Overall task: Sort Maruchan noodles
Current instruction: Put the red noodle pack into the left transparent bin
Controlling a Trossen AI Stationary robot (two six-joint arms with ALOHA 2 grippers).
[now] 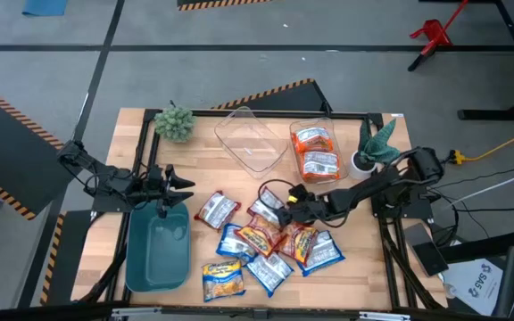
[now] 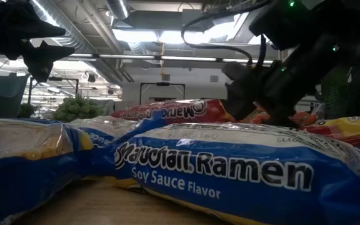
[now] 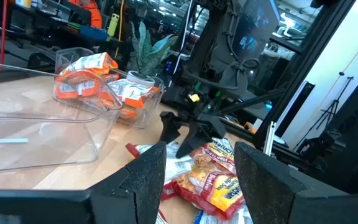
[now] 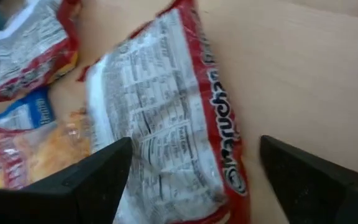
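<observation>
Your dark right gripper (image 1: 286, 207) reaches low toward the tabletop's middle, fingers spread wide; your dark left gripper (image 1: 178, 185) hovers parted near the left edge.

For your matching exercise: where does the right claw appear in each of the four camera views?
High view: right claw, open, at centre, over the noodle pile.
Low view: upper right.
Left wrist view: centre, beyond that arm's own fingers.
Right wrist view: bottom edge, straddling a red packet.
Shared landmark: the red packet.
</observation>
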